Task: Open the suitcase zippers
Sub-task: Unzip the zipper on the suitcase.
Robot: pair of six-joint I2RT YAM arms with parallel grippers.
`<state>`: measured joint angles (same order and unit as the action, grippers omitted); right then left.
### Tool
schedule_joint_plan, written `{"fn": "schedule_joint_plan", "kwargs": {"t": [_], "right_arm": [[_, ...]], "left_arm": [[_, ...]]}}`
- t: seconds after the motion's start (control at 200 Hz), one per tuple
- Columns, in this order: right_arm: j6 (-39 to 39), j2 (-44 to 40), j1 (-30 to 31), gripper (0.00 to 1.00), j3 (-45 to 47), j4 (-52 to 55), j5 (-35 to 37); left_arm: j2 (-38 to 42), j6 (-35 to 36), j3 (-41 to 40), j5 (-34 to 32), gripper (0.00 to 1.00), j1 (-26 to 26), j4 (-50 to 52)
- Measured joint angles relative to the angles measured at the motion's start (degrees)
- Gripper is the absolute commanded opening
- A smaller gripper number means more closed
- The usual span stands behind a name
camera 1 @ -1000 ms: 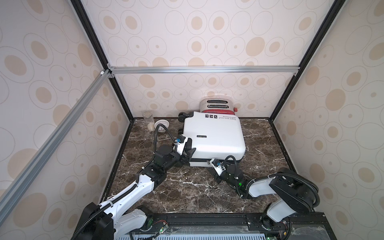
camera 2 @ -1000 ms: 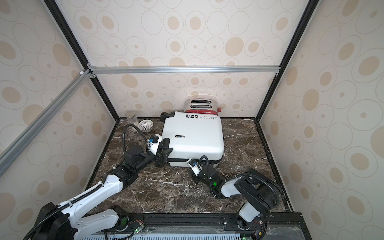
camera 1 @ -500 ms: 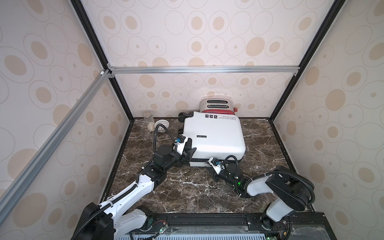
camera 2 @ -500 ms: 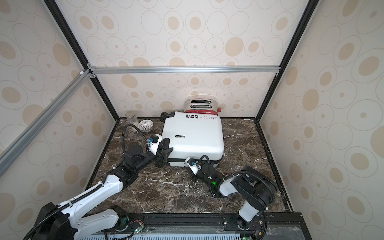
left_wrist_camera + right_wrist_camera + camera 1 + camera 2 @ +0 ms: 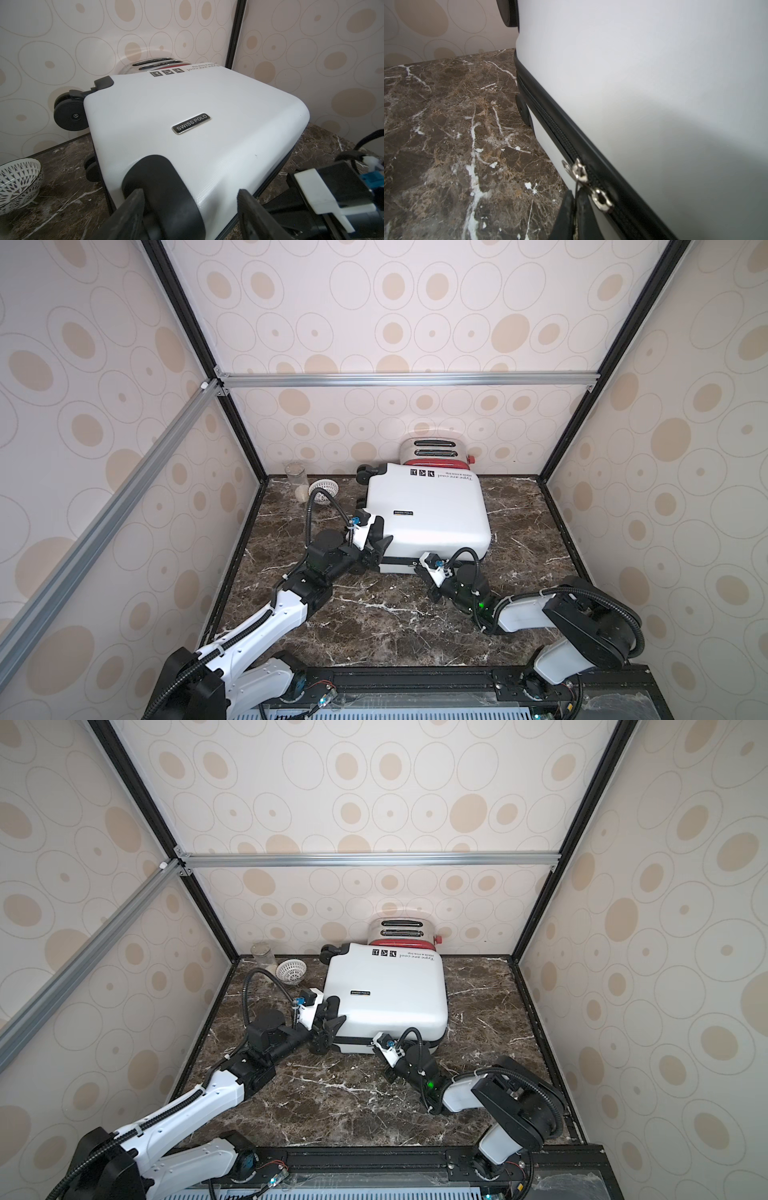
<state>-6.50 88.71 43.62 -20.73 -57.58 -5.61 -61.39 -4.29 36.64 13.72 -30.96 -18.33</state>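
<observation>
Bright, even light — soft shadow on the suitcase (image 5: 654, 83); wrist views edge-blurred.

- The suitcase (image 5: 643, 83) is filling most of the view, its white shell lying on the brown marble table (image 5: 446, 135).
- The zippers (image 5: 550, 122) are running as a black band between the shell halves, with two silvery pulls (image 5: 579, 170) sitting close together.
- The right gripper (image 5: 576, 209) is pinching shut just beside the pulls; whether it is gripping one is unclear.
- A black wheel (image 5: 523, 112) is showing beneath the band.

The white hard-shell plastic suitcase (image 5: 187, 99) is showing a finely textured, slightly glossy skin; its black woven zipper band (image 5: 550, 122) is looking matt, carrying shiny silvery metal pulls (image 5: 580, 170); the brown veined marble-look tabletop (image 5: 446, 124) is gleaming smooth.
</observation>
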Motion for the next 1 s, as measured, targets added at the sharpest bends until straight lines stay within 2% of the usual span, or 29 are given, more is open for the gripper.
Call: {"fn": "schedule_joint_plan", "kwargs": {"t": [0.125,0.265,0.395,0.615,0.86,1.0], "right_arm": [[1.4,-0.1,0.0,0.04,-0.1,0.3,-0.1],[2.9,-1.6,0.0,0.0,0.0,2.2,-0.1],[3.7,-4.3,0.1,0.0,0.9,4.4,0.5],[3.9,-9.6,-0.1,0.0,1.9,9.7,2.3],[2.7,-16.0,-1.0,0.0,2.2,18.1,2.9],[1.9,-19.3,-1.3,0.0,2.3,23.0,2.9]], "left_arm": [[0.3,-0.5,0.0,-1.8,0.72,0.0,0.2],[0.4,-2.4,0.0,-7.3,0.8,0.0,1.6],[0.9,-5.9,0.0,-9.7,0.83,2.4,3.5],[-0.4,-11.5,0.0,-1.0,0.81,9.8,3.8],[-4.9,-11.5,0.3,13.4,0.7,10.4,1.1],[-6.2,-10.8,0.3,18.2,0.63,9.6,-0.4]]}}
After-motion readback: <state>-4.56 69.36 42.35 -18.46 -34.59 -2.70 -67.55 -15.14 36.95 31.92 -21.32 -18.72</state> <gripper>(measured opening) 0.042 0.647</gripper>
